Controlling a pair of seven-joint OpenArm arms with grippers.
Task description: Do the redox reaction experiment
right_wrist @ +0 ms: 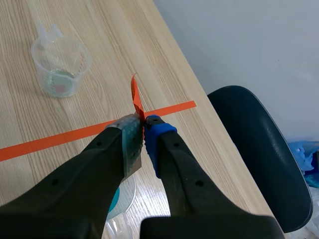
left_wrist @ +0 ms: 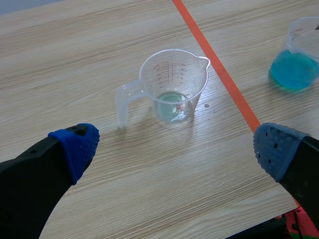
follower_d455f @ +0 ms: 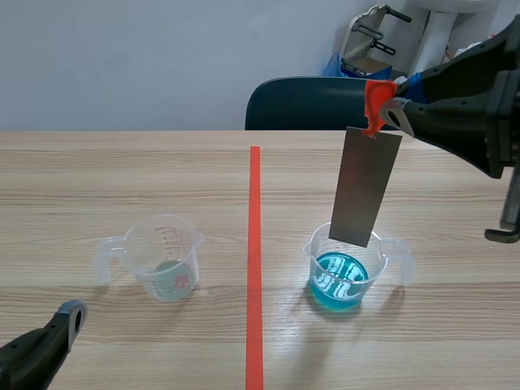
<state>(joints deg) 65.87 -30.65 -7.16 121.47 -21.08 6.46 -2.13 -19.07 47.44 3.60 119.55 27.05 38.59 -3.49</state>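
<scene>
A grey metal strip (follower_d455f: 366,187) with an orange tape tab (follower_d455f: 376,101) hangs upright from my right gripper (follower_d455f: 388,106), which is shut on the tab. The strip's lower end sits just over the rim of a clear beaker holding blue liquid (follower_d455f: 345,276). In the right wrist view my fingers pinch the tab (right_wrist: 136,102), with the strip (right_wrist: 130,144) hanging below them. A second clear beaker (follower_d455f: 166,260) with a little pale liquid stands left of the tape line. My left gripper (left_wrist: 174,144) is open, low at the near edge, with that beaker (left_wrist: 172,87) ahead of it.
An orange tape line (follower_d455f: 254,260) runs down the middle of the wooden table (follower_d455f: 97,187). A dark chair (follower_d455f: 305,104) stands behind the far edge. The blue beaker (left_wrist: 295,62) shows beyond the line in the left wrist view.
</scene>
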